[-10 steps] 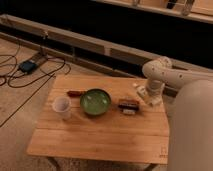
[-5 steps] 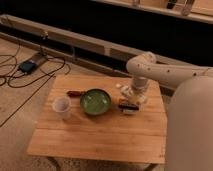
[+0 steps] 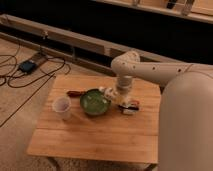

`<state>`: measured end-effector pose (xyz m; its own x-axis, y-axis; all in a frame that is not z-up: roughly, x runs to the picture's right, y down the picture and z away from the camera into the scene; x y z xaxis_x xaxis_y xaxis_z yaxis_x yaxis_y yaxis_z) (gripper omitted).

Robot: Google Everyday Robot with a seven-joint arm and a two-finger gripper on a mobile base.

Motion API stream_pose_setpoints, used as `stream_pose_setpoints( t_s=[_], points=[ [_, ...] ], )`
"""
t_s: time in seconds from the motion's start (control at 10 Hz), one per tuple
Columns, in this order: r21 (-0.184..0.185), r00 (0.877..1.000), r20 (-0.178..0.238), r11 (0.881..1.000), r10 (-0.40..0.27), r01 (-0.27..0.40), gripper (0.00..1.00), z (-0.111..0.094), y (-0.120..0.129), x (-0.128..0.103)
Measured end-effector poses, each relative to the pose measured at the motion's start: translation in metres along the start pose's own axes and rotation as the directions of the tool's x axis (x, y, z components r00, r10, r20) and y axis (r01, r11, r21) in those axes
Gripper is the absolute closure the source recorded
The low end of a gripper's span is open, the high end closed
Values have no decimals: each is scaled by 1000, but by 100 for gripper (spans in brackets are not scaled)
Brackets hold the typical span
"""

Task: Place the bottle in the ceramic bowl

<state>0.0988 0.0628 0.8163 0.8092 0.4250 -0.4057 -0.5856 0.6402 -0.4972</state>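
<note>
The green ceramic bowl [image 3: 94, 103] sits on the wooden table [image 3: 95, 135], left of its middle. My arm reaches in from the right and bends down to the gripper [image 3: 114, 93], which hangs at the bowl's right rim. The gripper is shut on the small pale bottle [image 3: 105, 91]. The bottle sticks out to the left, over the bowl's right edge and a little above it.
A translucent white cup [image 3: 62, 108] stands left of the bowl. A small red object [image 3: 75, 93] lies behind the bowl's left side. A flat dark red-and-black block [image 3: 129, 107] lies just right of the bowl, under my arm. Cables [image 3: 30, 67] lie on the floor at the left.
My arm has swung left from the table's right side, past the dark block, carrying the bottle to the bowl's right rim.
</note>
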Motion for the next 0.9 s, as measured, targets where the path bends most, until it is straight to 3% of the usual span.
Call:
stream_pose_setpoints(
  t_s=[0.5,0.9],
  points=[
    [-46,996,26,995,-82,83,96,17,20,-30],
    [-59,990,59,989,-132,135,55,30,23,-49]
  ],
)
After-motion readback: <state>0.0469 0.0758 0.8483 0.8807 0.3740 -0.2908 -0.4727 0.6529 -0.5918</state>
